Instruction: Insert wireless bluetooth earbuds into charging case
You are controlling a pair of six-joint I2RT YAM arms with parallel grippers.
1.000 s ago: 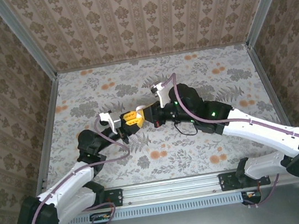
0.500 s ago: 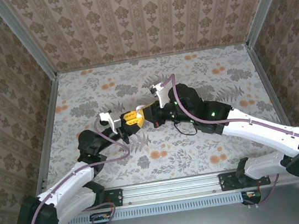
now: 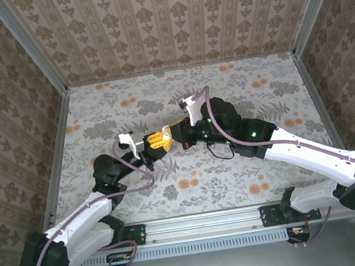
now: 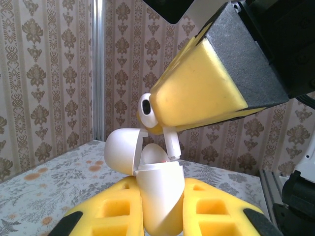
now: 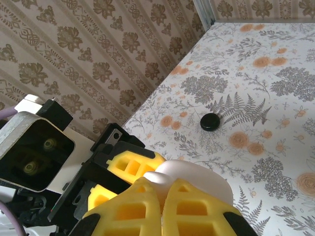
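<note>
Now the left gripper pinches the open charging case; the right gripper clamps seemingly 1 earbud above it. Next, press it straight down.

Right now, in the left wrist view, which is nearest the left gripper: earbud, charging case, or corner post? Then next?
1. Charging case, clamped in its jaws, bottom middle.
2. Earbud, just above the case.
3. Corner post, far back left.
</note>
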